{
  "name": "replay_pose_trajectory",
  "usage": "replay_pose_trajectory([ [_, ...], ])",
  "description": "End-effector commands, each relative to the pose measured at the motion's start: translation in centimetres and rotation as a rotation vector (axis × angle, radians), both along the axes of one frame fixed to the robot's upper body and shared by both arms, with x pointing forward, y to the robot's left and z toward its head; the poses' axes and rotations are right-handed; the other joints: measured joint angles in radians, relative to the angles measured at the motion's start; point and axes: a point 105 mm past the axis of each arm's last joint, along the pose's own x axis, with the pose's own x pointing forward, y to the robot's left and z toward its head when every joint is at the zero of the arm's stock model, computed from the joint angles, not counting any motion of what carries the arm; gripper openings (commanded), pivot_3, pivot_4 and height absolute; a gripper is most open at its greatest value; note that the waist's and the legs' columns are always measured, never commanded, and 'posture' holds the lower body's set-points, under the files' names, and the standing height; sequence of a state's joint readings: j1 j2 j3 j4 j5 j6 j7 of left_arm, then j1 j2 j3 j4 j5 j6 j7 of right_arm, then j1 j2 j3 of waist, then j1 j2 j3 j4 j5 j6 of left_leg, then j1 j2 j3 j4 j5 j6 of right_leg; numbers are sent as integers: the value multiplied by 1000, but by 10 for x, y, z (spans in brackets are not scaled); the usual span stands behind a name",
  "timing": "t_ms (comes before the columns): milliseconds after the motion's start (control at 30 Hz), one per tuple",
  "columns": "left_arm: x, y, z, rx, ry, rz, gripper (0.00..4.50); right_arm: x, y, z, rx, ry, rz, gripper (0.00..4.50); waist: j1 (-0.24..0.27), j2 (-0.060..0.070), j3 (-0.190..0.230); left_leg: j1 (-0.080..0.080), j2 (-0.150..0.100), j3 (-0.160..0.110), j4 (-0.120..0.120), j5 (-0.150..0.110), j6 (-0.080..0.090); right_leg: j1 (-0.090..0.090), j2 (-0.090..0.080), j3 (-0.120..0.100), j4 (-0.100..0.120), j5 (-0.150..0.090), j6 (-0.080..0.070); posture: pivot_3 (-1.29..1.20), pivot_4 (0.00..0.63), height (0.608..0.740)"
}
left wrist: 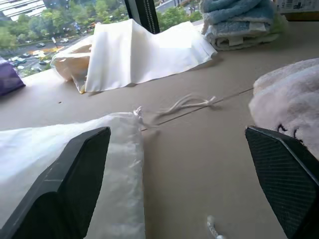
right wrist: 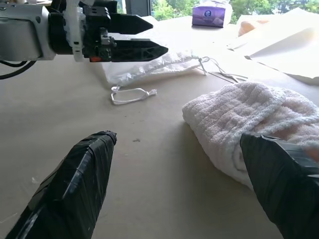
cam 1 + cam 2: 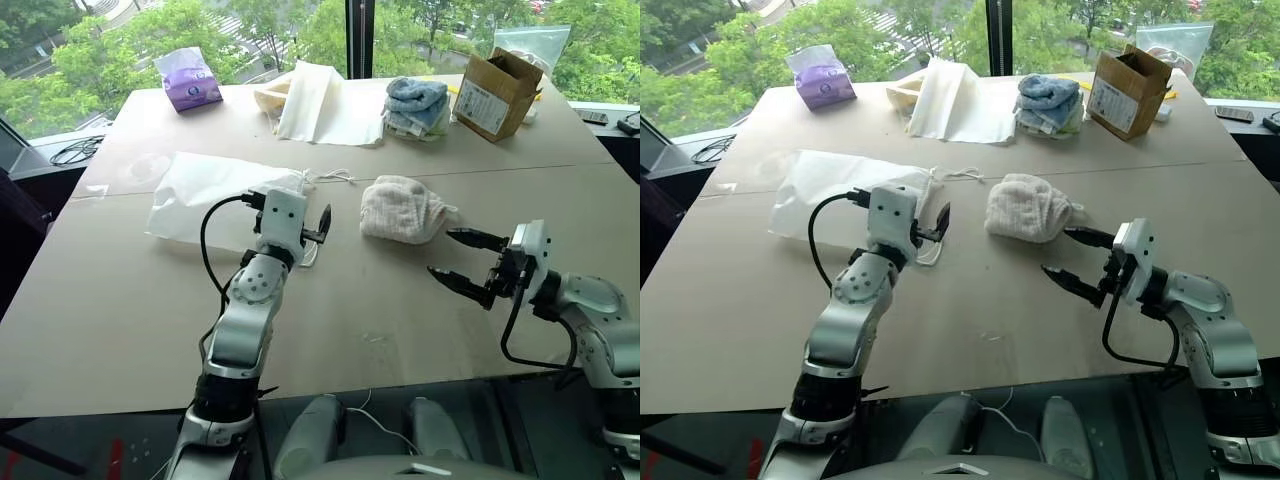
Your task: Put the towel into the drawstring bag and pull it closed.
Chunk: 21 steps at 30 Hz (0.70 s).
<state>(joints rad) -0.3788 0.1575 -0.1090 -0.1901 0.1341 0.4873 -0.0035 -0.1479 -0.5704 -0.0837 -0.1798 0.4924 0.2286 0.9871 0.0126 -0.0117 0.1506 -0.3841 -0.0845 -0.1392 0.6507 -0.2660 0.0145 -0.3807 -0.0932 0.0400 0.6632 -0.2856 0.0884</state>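
Left gripper (image 3: 318, 228) — fingers spread wide, holding nothing — hangs over the mouth end of the drawstring bag (image 3: 215, 205), which lies flat on the table (image 3: 120, 320) with its white cords (image 3: 335, 177) trailing toward the towel (image 3: 403, 209). Right gripper (image 3: 465, 262) — likewise spread and empty — points at the towel from just beside it. The towel lies bunched near table centre, apart from the bag.
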Motion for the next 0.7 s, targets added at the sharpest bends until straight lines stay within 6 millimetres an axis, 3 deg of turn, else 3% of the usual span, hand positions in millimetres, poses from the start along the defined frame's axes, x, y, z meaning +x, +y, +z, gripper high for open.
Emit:
replay_pose_trajectory([
  [33,14,9,1,96,-10,169,4480,-1,0,14,-3,-54,5,4280,-1,-1,0,-1,0,0,0,0,0,-1,0,0,0,0,0,0,150,740],
  [333,12,23,-19,197,57,289,4480,0,-3,22,-4,-71,-15,4280,0,-1,0,-5,0,0,0,0,0,-6,0,0,1,0,0,0,150,740],
  [433,10,36,-28,203,73,333,4480,0,-3,21,-4,-73,-18,4280,0,-1,0,-6,0,0,1,0,0,-7,0,0,1,0,0,0,150,740],
  [700,11,57,-27,248,46,415,4480,3,-7,24,-7,-84,-43,4280,-1,-1,0,-7,0,0,1,0,0,-8,0,0,2,0,0,0,150,740],
])
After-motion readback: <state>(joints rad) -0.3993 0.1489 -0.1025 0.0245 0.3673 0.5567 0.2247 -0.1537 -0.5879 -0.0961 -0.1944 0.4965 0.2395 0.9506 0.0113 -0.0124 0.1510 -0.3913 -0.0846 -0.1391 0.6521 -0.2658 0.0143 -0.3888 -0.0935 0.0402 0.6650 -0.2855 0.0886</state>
